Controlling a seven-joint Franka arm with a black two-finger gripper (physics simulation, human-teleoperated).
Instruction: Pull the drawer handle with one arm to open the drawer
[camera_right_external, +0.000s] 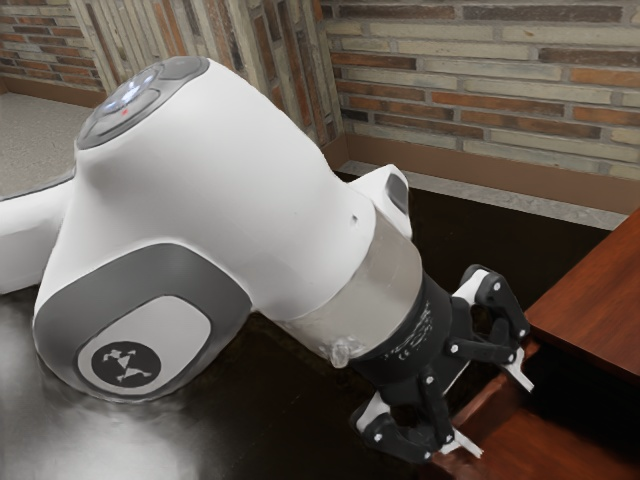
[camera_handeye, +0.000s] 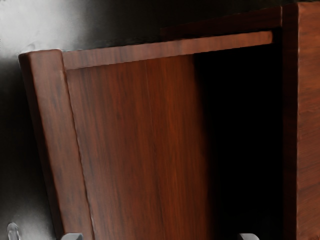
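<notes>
The black two-finger tool (camera_right_external: 492, 410) hangs with its fingers spread wide apart at the front edge of the drawer (camera_right_external: 545, 440), which stands pulled out from the red-brown wooden cabinet (camera_right_external: 600, 300). The drawer's flat, grained floor lies open, shadowed towards the cabinet. The dark glossy worktop (camera_right_external: 250, 420) surrounds them.

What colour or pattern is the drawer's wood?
The reddish-brown wooden drawer is a dark mahogany tone with fine streaked grain. It shows best in the wrist view.
</notes>
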